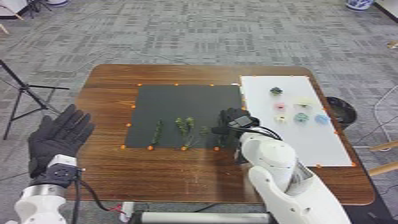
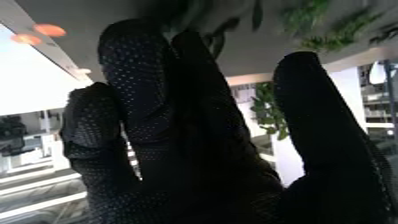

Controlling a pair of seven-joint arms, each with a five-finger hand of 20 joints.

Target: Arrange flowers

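My right hand (image 1: 235, 119) is over the right edge of the black mat (image 1: 173, 95), beside a green sprig partly hidden by it. Two green sprigs (image 1: 184, 126) (image 1: 158, 132) lie farther left on that mat. Small flower heads, among them a pink one (image 1: 280, 106), a blue one (image 1: 322, 119) and a dark one (image 1: 276, 90), rest on the white sheet (image 1: 275, 145). In the right wrist view the right hand (image 2: 178, 140) has partly curled fingers, with the thumb apart and greenery (image 2: 324, 25) beyond the fingertips. My left hand (image 1: 60, 136) is at the table's left edge, fingers straight.
The brown wooden table (image 1: 187, 175) has orange dots stuck around mat and sheet. A black bin (image 1: 341, 111) stands on the floor off the table's right side, and a black tripod (image 1: 27, 90) stands to the left.
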